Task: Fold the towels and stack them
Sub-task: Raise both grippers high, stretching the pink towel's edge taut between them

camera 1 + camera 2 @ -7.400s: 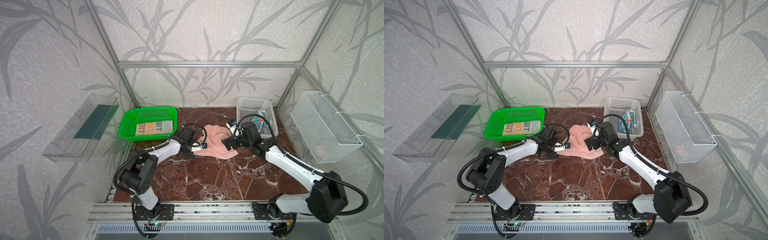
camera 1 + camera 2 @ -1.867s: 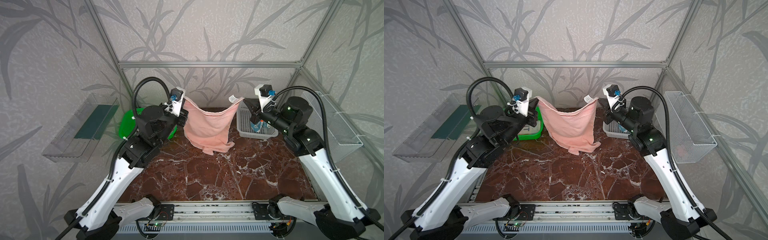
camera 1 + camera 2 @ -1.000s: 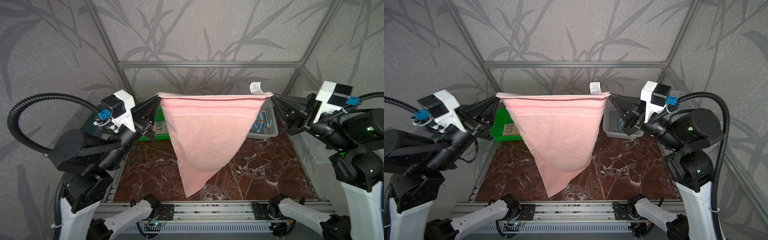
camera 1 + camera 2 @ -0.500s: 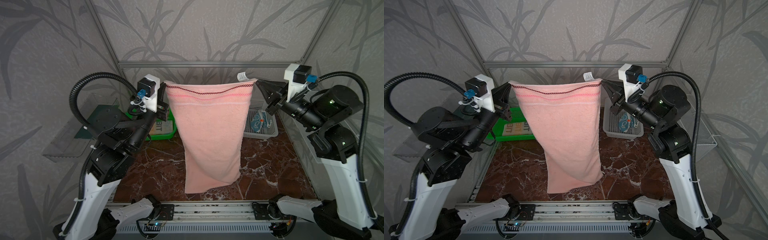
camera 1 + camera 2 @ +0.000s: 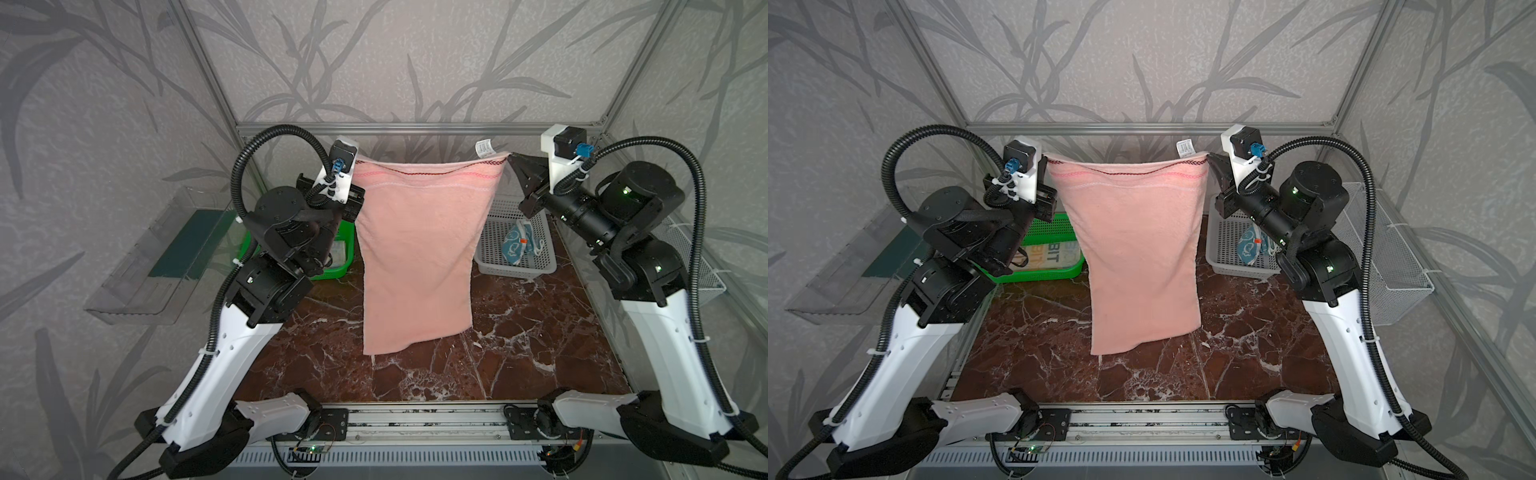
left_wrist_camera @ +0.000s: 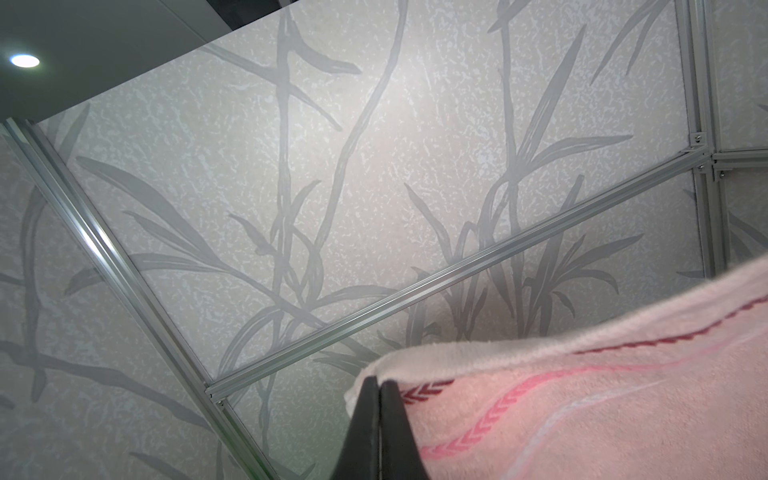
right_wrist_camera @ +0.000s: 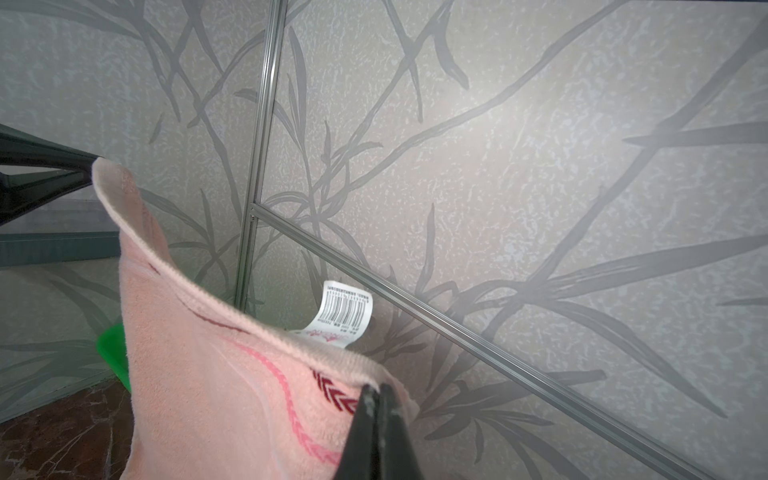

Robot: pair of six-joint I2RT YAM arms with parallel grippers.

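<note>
Where fingers [image 6: 360,436] pinch, pink towel [image 5: 415,257] hangs.

Grey leaf-patterned walls [image 5: 415,62] framed by aluminium rails [image 5: 415,128]; red-brown marble floor [image 5: 519,332]; ceiling lamp [image 6: 25,61] lit.

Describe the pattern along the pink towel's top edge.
The towel shows dark red chevrons above a pink stripe; clearest in left wrist view.

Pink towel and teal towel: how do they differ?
Pose: the pink towel hangs spread flat, its top corners pinched by the left gripper and right gripper; the teal towel lies crumpled in the white basket, unheld. Size: the pink towel looks far larger than the teal towel. Look: the pink towel is plain with a red chevron band; the teal towel bears white figures. Both are unfolded soft cloths.
</note>
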